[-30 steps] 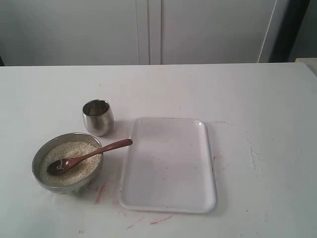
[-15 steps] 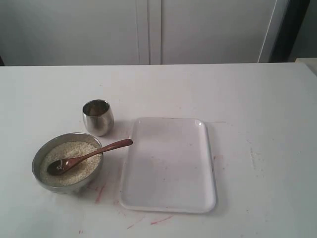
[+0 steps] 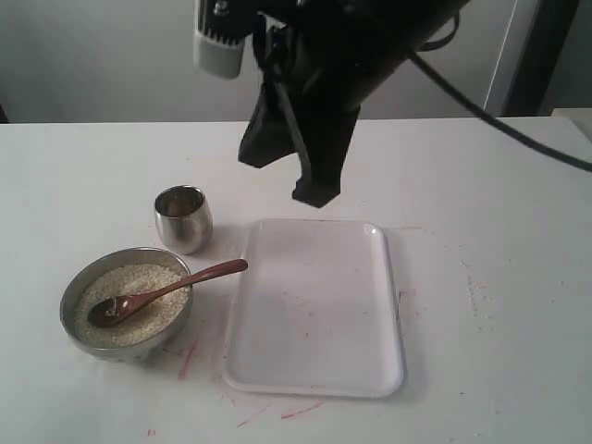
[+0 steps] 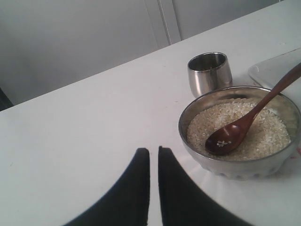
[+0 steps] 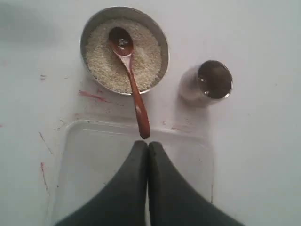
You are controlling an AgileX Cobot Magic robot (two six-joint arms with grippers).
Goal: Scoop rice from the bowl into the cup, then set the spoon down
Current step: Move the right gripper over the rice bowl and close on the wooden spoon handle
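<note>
- Right now the rice (image 3: 129, 277) fills the bowl (image 3: 125, 351), which sits on the table (image 3: 481, 277), out past the tips of the right gripper (image 5: 147, 146) and lower than it.
- The spoon (image 3: 166, 289) rests with its oval end on the rice, a few grains in it. Its handle leans over the bowl's rim, and the handle's end lies just ahead of the right gripper's tips.
- The cup (image 3: 183, 220) stands upright close beside the bowl without touching it, off to one side of that gripper.
- A white tray (image 3: 314, 314) lies directly under the right gripper, next to the bowl.
- The right gripper is clenched, fingers pressed together, holding nothing, hanging above the tray.
- The left gripper (image 4: 154, 153) is low over the table, fingers drawn nearly together with only a sliver between them, and empty. The bowl is near, ahead and to one side.
</note>
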